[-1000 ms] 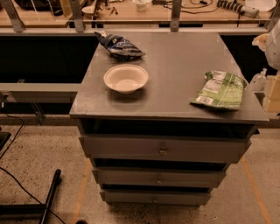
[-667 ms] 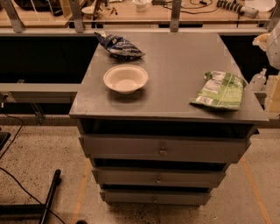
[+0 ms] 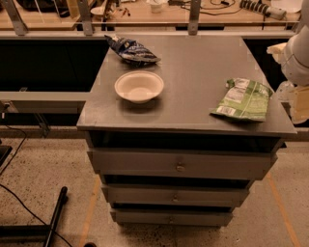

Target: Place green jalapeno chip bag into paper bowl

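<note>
The green jalapeno chip bag [image 3: 243, 99] lies flat on the right side of the grey cabinet top [image 3: 193, 67], near its front right corner. The paper bowl [image 3: 139, 86] stands upright and empty on the left part of the top. My gripper [image 3: 292, 99] hangs at the right edge of the view, just right of the chip bag and beside the cabinet's edge, below a white rounded arm segment [image 3: 298, 53]. It holds nothing that I can see.
A dark blue and white snack bag [image 3: 131, 49] lies at the back left of the top, behind the bowl. The cabinet has three drawers [image 3: 179, 166] below. A wooden workbench [image 3: 145, 14] with clutter runs behind. Black cables and a pole [image 3: 53, 217] lie on the floor at left.
</note>
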`<action>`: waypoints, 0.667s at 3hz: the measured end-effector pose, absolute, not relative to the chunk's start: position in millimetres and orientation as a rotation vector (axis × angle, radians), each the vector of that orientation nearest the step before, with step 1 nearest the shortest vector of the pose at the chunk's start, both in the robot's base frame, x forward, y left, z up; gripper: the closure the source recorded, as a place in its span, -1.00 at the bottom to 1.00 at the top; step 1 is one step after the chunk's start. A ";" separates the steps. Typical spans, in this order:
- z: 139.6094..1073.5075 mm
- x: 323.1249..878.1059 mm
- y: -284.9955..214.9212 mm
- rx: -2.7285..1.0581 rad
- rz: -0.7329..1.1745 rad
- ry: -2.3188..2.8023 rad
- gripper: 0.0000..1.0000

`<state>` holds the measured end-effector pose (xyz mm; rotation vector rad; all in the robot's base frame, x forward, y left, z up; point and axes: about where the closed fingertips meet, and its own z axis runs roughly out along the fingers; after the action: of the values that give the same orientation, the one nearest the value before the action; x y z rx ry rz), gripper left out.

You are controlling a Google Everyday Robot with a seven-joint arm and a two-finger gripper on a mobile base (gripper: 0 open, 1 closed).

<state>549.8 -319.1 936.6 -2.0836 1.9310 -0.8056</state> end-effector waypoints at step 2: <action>911.9 569.2 -343.2 -2.189 -0.774 1.797 -1.00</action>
<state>569.2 -343.2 911.9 -2.1892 1.7970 -0.7744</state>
